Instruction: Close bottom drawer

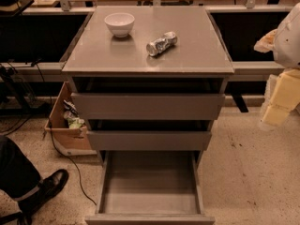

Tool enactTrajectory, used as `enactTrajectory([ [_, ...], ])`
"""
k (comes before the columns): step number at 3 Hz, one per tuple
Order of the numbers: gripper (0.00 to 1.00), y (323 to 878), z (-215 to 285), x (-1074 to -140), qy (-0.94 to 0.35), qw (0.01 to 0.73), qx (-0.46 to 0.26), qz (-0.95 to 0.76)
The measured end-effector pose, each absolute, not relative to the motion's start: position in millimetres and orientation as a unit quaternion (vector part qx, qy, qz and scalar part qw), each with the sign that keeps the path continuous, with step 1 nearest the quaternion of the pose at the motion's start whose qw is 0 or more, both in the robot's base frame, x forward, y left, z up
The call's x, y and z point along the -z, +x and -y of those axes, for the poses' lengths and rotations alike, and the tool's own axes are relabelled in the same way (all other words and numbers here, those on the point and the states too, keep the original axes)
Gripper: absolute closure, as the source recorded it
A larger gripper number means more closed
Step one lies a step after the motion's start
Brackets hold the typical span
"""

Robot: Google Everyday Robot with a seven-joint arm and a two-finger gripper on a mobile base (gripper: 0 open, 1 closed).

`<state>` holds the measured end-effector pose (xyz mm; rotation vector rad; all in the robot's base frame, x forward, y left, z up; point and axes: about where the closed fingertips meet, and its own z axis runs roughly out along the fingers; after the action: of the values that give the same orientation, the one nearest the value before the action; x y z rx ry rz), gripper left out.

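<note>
The grey cabinet (148, 62) stands in the middle of the camera view with three drawers. The bottom drawer (150, 191) is pulled far out towards me, and its shallow tray is empty. Its flat front (150, 219) lies at the frame's lower edge. The middle drawer (149, 140) and the top drawer (147, 107) each stick out a little. My gripper (281, 100) shows as pale yellow blocks at the right edge, under the white arm (288, 36). It is off to the right of the cabinet, higher than the cabinet top, touching nothing.
A white bowl (119, 23) and a crushed silver can (161, 43) sit on the cabinet top. A cardboard box (65, 130) with rubbish stands left of the cabinet. A person's leg and black shoe (44, 186) are at the lower left. A cable (70, 163) runs across the floor.
</note>
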<state>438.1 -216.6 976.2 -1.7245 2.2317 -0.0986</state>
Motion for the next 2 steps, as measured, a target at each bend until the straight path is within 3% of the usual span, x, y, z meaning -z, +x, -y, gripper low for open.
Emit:
enactTrajectory([
  [2,0.0,433.2,210.7,-934.0,-0.602,0.171,0.013,-0.78],
])
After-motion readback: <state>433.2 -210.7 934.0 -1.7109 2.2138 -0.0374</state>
